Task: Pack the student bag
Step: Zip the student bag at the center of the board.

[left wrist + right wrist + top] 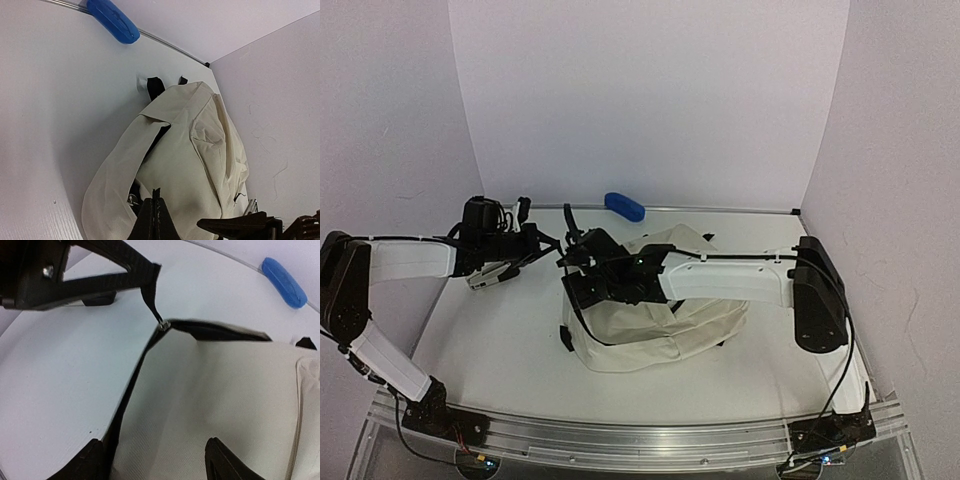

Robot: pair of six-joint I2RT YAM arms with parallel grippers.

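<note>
The student bag [665, 330] lies crumpled in the middle of the table, cream fabric with a black zipper edge [125, 395] and dark lining. My left gripper [156, 197] is shut on the black zipper pull [151, 302] at the bag's open corner, and in the right wrist view it [152, 272] holds the tab taut above the slider. My right gripper [157, 460] hovers open just over the cream fabric [225, 390], next to the zipper edge, with nothing between its fingers. From above, both grippers [552, 245] [575, 270] meet at the bag's left end.
A blue oblong case [624, 206] lies at the back of the table by the wall rail, also seen as the blue case [112, 21] in the left wrist view. White walls close in the back and both sides. Black bag straps [155, 87] poke out at the far end.
</note>
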